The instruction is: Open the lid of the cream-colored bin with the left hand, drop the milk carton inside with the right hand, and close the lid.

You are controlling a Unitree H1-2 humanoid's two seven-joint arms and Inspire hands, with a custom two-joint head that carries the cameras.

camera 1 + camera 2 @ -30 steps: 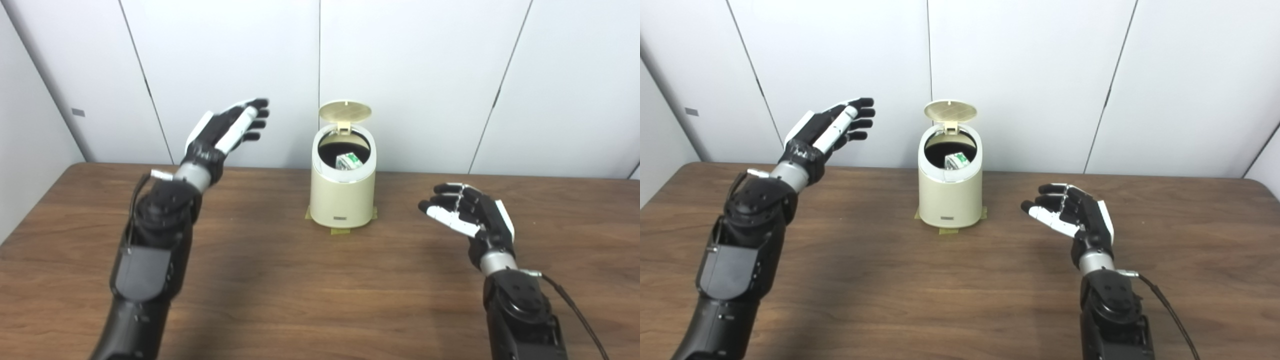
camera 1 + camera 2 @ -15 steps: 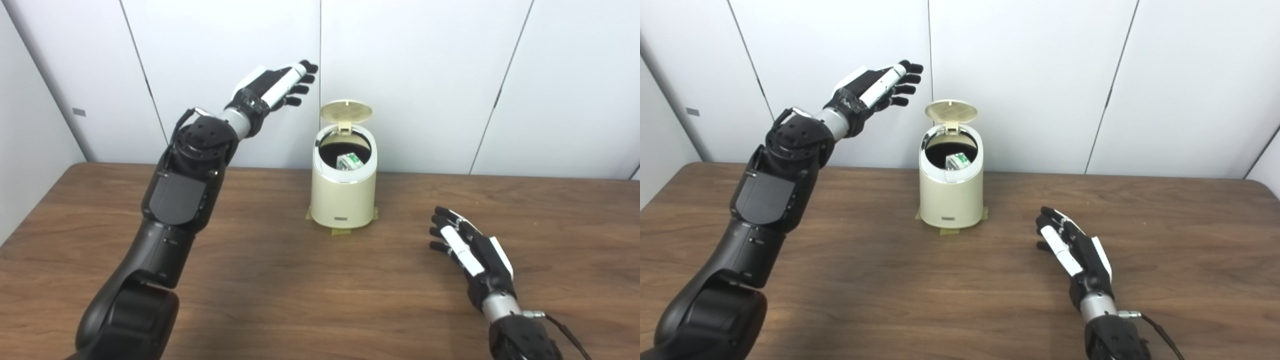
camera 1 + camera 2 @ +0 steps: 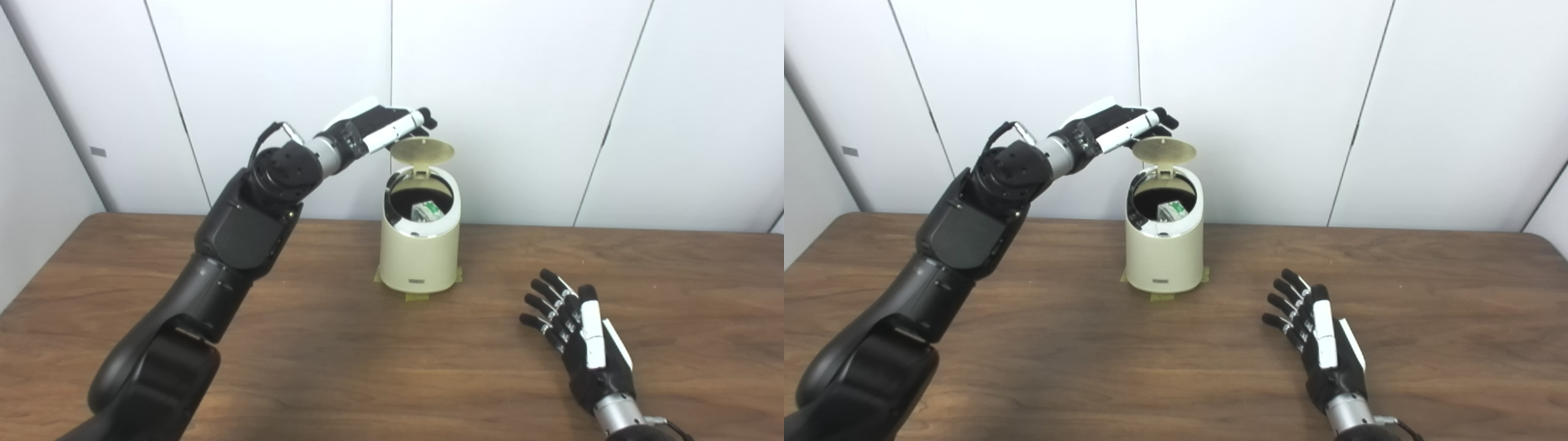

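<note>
Left hand (image 3: 380,125) swung over from left of bin (image 3: 419,245), now at top edge of raised lid (image 3: 422,149), fingers extended, grasping nothing; contact unclear
Milk carton (image 3: 427,212) inside bin
Right hand (image 3: 582,340) dropped back, splayed, empty
Closing next

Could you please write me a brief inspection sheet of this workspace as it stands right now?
Surface: wooden table, no spills seen.
Job's things: cream-colored bin upright on yellowish tape patches; its lid stands raised at the rear hinge; the milk carton lies inside.
Clutter: nothing seen.
Hands: left hand open, raised beside the lid's top edge; contact cannot be told. Right hand open, fingers spread, low over the table to the bin's right, holding nothing.
Cables: thin black cable looped at the left wrist; plug at the right wrist.
Surroundings: white wall panels behind the table.
</note>
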